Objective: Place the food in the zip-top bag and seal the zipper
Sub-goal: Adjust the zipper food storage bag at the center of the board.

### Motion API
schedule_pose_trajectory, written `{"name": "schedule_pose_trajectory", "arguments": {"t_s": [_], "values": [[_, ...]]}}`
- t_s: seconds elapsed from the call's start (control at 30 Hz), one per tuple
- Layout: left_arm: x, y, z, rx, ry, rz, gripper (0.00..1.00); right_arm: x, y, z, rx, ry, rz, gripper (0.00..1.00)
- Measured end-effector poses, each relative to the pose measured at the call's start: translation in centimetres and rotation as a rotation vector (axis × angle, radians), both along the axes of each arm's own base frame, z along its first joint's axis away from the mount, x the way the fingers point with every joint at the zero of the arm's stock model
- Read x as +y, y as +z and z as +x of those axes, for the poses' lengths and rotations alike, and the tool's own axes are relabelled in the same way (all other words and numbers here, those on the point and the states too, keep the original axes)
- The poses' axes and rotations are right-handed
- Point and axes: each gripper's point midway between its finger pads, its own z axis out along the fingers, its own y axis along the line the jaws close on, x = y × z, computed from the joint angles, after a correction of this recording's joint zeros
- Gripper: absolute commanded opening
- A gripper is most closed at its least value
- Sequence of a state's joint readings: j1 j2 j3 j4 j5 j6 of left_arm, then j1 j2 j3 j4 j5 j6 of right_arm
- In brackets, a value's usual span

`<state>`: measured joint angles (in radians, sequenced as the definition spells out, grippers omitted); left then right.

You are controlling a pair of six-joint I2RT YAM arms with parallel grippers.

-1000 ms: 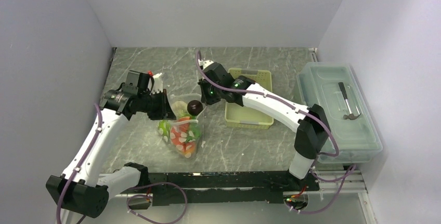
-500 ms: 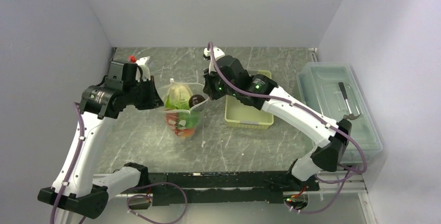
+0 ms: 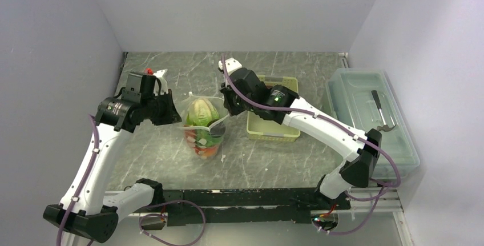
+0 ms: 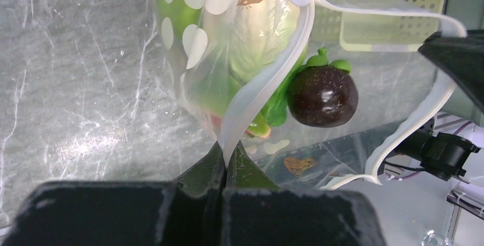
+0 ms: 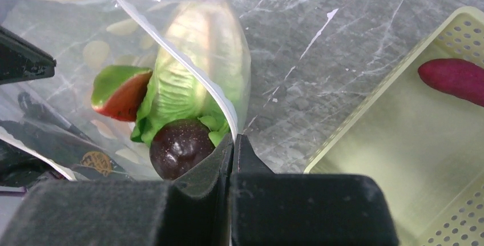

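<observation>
A clear, white-dotted zip-top bag (image 3: 204,134) is held up just left of the yellow-green basket (image 3: 273,130), above a grey marbled table (image 3: 160,154). The left gripper (image 4: 225,160) is clenched on the bag's whitish zipper (image 4: 268,80) at the mouth corner farther from the basket. The right gripper (image 5: 233,140) is clenched on the zipper at the corner nearer the basket, and the mouth is spread open between them. Inside, green leafy lettuce (image 5: 194,57) is seen uppermost. A dark round fruit (image 5: 180,146) with a green top sits beside it, next to a red-and-green piece (image 5: 117,92). More red and green food (image 3: 202,143) is packed lower down. A purple-red piece (image 5: 454,77) lies in the basket. A clear lidded box (image 3: 371,120) stands to the basket's right.
</observation>
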<state>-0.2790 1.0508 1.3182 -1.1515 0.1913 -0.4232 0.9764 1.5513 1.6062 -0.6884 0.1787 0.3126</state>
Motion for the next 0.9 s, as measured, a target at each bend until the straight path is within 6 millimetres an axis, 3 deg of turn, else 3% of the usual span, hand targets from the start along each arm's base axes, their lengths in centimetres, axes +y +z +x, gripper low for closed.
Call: {"name": "schedule_pose_trajectory", "arguments": {"t_s": [0.23,0.4,0.57,0.77,0.9], "values": [[-0.3,-0.1,0.0,-0.008,-0.01,-0.015,0.0,0.1,-0.5,-0.5,-0.006,0.002,-0.013,0.0],[-0.3,-1.9,-0.2,0.032,-0.016,-0.007,0.0,-0.4,-2.3,-0.7,0.013,-0.005,-0.042,0.0],[-0.3,-3.4,-0.4,0.063,-0.017,0.003,0.0,-0.4,-2.5,-0.6,0.011,-0.01,-0.046,0.01],[-0.2,-4.4,-0.4,0.076,-0.022,0.011,0.0,-0.4,-2.8,-0.3,0.009,-0.025,-0.056,0.16],[-0.2,-4.7,-0.5,0.08,-0.025,0.015,0.0,-0.5,-2.6,0.0,-0.001,-0.036,-0.054,0.33]]}}
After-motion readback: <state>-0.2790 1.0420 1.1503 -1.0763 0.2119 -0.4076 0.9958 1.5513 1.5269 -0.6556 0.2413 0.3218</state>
